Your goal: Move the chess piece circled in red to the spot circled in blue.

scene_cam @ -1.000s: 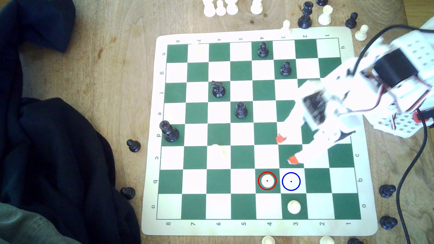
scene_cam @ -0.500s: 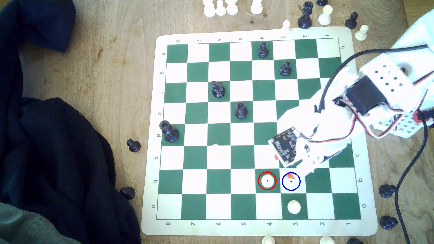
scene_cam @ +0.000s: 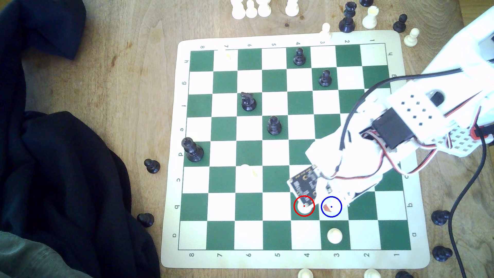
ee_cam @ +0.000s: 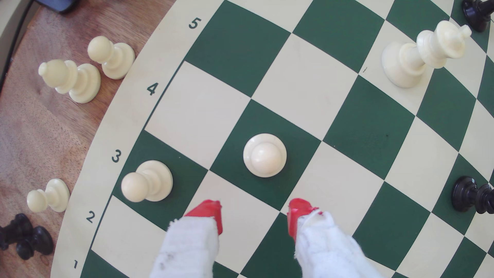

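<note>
Wooden table [scene_cam: 107, 80] carries the green-and-cream board [scene_cam: 171, 160], dark cloth [scene_cam: 66, 173] beside it. Wrist view shows the gripper [ee_cam: 255, 213] spread, empty, near the chess piece [ee_cam: 264, 155]; exterior view marks the spot [scene_cam: 335, 212] just beside that piece.

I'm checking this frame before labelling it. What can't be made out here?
- Exterior view: the arm covers the upper part of the chess piece.
- Exterior view: a red fingertip overlaps the spot.
- Wrist view: how high the gripper is above the board.
- Exterior view: white pieces on white squares wash out in glare.
</note>
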`<state>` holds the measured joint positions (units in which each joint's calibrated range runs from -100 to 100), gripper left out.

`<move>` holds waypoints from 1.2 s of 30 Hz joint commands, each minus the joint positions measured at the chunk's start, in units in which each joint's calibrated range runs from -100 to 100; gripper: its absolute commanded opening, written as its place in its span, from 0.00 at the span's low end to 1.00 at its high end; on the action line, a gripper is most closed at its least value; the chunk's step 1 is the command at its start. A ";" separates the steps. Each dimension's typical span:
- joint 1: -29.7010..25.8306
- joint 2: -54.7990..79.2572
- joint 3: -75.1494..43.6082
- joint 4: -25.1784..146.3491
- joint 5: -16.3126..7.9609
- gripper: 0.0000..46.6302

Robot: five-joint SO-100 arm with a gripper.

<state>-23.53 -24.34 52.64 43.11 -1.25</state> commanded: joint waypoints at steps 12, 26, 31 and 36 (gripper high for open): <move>-0.53 7.53 -10.30 -4.21 0.29 0.28; -0.06 11.10 -12.75 -5.19 0.59 0.25; 0.41 11.01 -13.39 -5.19 0.73 0.19; 0.18 11.01 -13.48 -5.19 0.73 0.13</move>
<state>-23.23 -12.53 45.41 38.65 -0.71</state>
